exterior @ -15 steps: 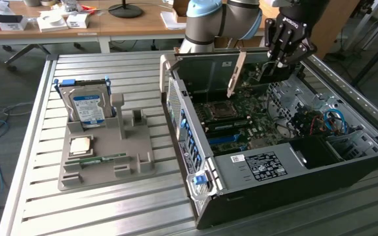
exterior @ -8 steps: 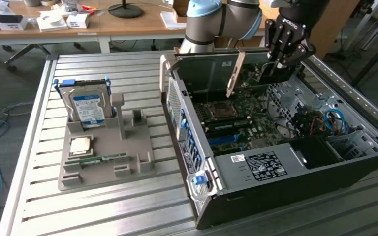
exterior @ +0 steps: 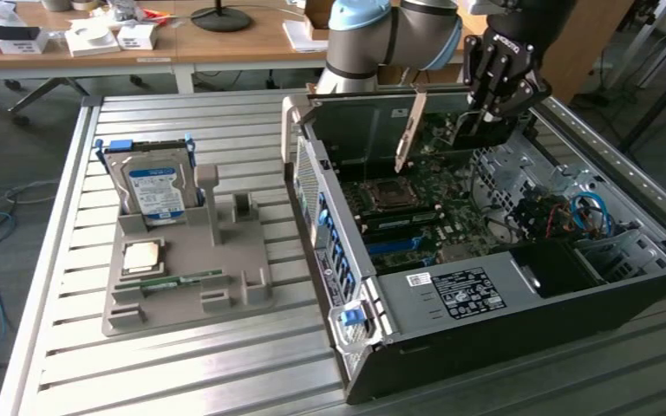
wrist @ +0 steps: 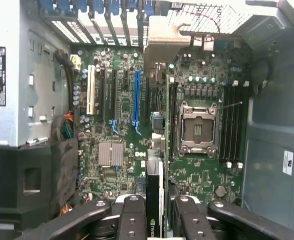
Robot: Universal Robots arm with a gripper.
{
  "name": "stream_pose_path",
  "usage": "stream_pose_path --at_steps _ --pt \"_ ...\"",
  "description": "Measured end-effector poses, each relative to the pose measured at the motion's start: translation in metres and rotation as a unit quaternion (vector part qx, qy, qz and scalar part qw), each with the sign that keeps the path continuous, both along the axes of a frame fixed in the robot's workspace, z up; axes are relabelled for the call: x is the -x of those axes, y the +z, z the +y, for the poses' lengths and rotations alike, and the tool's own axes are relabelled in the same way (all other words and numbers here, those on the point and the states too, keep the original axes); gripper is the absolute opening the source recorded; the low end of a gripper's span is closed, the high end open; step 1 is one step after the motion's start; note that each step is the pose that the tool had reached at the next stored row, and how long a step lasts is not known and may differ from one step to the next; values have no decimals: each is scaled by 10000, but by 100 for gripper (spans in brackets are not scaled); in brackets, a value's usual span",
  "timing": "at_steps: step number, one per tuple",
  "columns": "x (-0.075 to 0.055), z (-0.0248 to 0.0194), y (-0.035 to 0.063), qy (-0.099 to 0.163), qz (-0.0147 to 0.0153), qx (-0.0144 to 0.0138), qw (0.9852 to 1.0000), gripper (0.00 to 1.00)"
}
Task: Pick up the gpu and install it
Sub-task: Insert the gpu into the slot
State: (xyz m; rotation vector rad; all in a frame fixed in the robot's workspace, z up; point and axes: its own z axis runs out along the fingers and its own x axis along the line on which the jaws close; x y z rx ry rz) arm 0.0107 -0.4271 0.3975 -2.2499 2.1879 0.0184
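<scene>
Robotics lab: an open computer case [exterior: 610, 290] sits on a slatted tabletop [exterior: 194, 364]; cluttered wooden desks [exterior: 240, 43] stand at eleven o'clock.

Exterior view: high, angled down over table [exterior: 194, 364] and open computer case [exterior: 519, 347]; wrist view: close behind gripper [wrist: 154, 215], facing motherboard [wrist: 116, 150]; both share motherboard.
</scene>
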Motion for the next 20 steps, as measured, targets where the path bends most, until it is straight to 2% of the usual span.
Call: stream_pose_path --at_steps 4,12,20 --pt "56 0 -12 -13 0 1 10000 26" --pt "69 0 -15 -19 0 0 10000 26" --pt "136 0 -15 -19 0 0 10000 26"
